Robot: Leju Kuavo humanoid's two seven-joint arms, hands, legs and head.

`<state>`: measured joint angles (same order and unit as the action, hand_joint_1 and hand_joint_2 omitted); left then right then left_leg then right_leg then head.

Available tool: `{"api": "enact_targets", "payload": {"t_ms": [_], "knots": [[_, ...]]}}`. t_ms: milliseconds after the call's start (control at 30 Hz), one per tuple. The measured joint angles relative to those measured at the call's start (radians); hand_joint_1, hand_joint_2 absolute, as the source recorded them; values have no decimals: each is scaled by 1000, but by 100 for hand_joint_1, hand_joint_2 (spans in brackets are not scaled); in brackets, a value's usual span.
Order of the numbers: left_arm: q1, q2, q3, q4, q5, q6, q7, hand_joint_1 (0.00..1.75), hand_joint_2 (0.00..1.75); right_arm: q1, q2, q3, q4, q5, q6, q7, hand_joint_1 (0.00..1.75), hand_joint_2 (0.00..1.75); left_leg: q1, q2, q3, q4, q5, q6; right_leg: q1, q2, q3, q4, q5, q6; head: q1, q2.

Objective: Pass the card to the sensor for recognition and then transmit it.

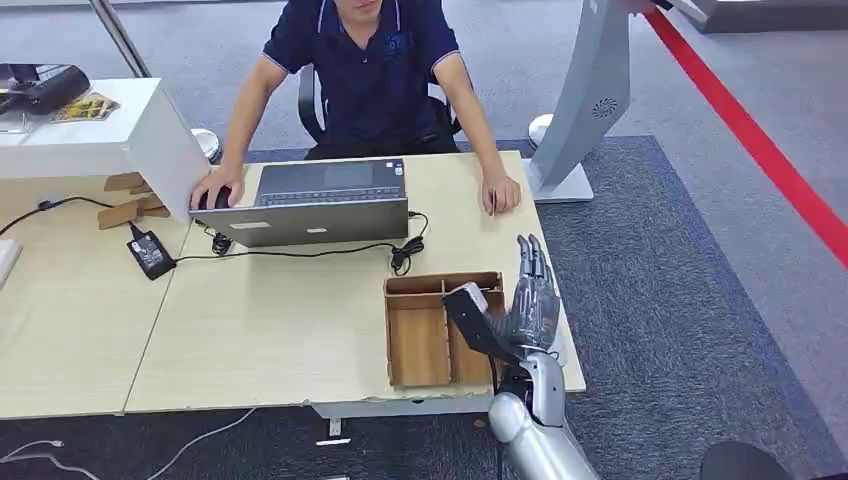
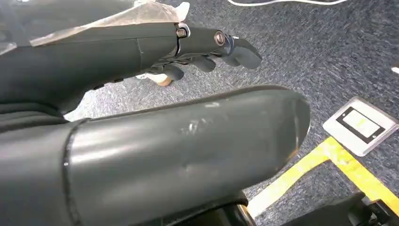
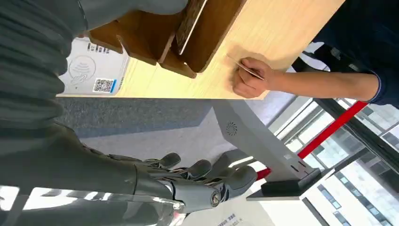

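A laptop (image 1: 325,200) is sitting on the table (image 1: 250,320), at its far edge, with a person (image 1: 365,75) sitting behind it. The wooden tray (image 1: 435,330) is lying at the near right corner of the table. The right hand (image 1: 530,295) is hovering just right of the tray. The sensor (image 3: 94,70) is lying on the table beside the tray. The person's hand (image 3: 249,77) is resting farther back, holding what may be the card (image 3: 244,68). A stand (image 1: 585,100) is rising from the floor just beyond the table's far right corner.

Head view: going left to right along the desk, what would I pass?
Power adapter → laptop → wooden tray → robot's right hand
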<state>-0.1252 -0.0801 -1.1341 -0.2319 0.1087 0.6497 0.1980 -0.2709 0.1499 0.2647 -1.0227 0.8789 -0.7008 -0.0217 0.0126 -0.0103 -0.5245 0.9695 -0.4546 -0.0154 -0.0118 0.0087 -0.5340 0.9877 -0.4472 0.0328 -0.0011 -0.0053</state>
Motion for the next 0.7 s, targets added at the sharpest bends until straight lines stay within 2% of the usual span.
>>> {"api": "enact_targets", "payload": {"t_ms": [700], "knots": [[0, 0, 0, 0, 1, 0, 0, 0, 0, 0, 0, 2, 0, 0, 0, 2, 0, 175, 0, 0, 0, 0, 0, 0, 0, 0, 0, 0, 0, 0, 0, 0]]}}
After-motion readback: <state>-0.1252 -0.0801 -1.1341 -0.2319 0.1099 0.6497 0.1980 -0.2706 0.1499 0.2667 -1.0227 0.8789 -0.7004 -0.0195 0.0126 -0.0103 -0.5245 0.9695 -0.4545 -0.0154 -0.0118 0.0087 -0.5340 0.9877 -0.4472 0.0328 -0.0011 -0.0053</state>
